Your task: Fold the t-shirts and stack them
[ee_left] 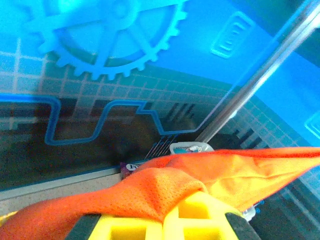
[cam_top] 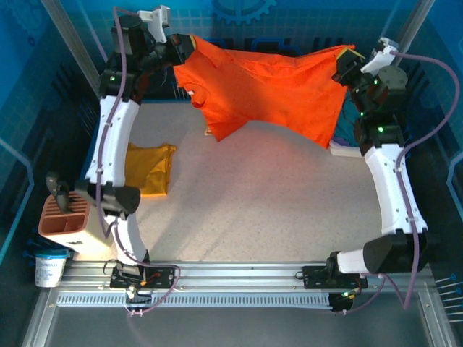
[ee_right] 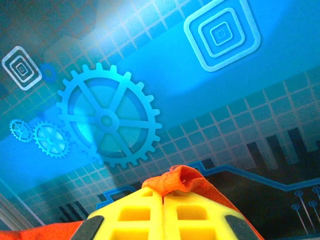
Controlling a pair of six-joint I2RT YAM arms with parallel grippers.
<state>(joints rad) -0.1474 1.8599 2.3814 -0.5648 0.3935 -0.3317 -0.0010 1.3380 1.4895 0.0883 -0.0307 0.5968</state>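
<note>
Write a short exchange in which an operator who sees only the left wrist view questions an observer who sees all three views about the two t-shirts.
Operator: Orange cloth is pinched in my left gripper. Is its other end held?
Observer: Yes. The right gripper is shut on the opposite corner, so the orange shirt hangs stretched between both above the table.
Operator: Where is the yellow shirt?
Observer: The yellow shirt lies on the table beside the left arm, apart from the orange one.
</note>
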